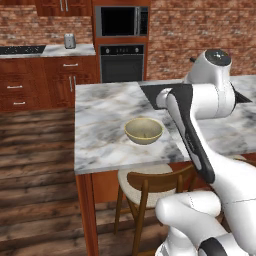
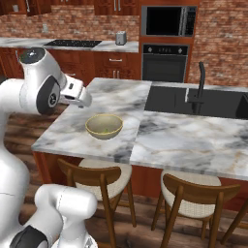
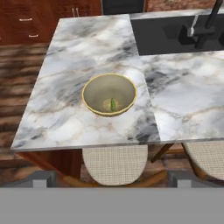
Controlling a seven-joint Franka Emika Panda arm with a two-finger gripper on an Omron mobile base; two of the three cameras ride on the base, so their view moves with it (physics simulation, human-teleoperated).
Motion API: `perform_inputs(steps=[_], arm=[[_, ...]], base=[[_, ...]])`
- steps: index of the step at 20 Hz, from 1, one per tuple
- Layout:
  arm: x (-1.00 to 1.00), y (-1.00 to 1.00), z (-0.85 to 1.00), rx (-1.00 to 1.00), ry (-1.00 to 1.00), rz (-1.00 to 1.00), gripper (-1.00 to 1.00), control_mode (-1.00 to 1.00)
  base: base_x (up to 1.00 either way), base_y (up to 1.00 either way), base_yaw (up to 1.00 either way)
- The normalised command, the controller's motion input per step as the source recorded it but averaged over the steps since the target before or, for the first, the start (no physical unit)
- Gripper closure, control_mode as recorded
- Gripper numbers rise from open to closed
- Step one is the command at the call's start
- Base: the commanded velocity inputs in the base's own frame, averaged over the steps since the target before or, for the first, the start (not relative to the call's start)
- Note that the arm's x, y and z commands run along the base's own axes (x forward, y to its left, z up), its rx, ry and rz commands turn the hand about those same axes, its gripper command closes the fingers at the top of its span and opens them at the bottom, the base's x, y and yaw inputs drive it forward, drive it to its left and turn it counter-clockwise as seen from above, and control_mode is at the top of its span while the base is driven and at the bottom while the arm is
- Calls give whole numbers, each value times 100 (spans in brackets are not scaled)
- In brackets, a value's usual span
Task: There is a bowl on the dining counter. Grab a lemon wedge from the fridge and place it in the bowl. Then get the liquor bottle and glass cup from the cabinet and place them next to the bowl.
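A tan bowl (image 1: pixel 143 131) (image 2: pixel 104 126) (image 3: pixel 109 94) stands on the marble dining counter (image 3: pixel 65 65), near its front edge. Inside the bowl lies a small yellow-green lemon wedge (image 3: pixel 113 104). My gripper (image 3: pixel 111 180) hangs above and in front of the bowl, looking down at it. Its fingertips (image 3: pixel 41 179) stand wide apart with nothing between them, so it is open. In the right base view the white hand (image 2: pixel 77 94) sits just left of the bowl and higher. The liquor bottle and glass cup are out of view.
A black sink (image 2: pixel 193 101) with a dark faucet (image 2: pixel 200 85) is set into the back of the counter's right half. Wooden stools (image 2: pixel 99 181) (image 2: pixel 193 198) stand under the front edge. An oven (image 1: pixel 121 62), a microwave (image 1: pixel 121 21) and a toaster (image 1: pixel 69 41) line the far brick wall.
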Motion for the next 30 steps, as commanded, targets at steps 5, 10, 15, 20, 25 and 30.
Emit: perform_inputs(steps=[5,10,15,20,25,30], arm=[[-77,0,-13,-6,7,0,-100,-100],[-68,0,-39,-3,0,0,-100,-100],[-38,0,-26,0,0,0,-100,-100],[-20,0,-2,0,0,0,-100,-100],[-10,0,0,0,0,0,-100,100],[0,0,0,0,0,0,-100,100]], base=[[0,0,0],[0,0,0],[0,0,0],[0,0,0],[-67,17,1],[-93,94,13]])
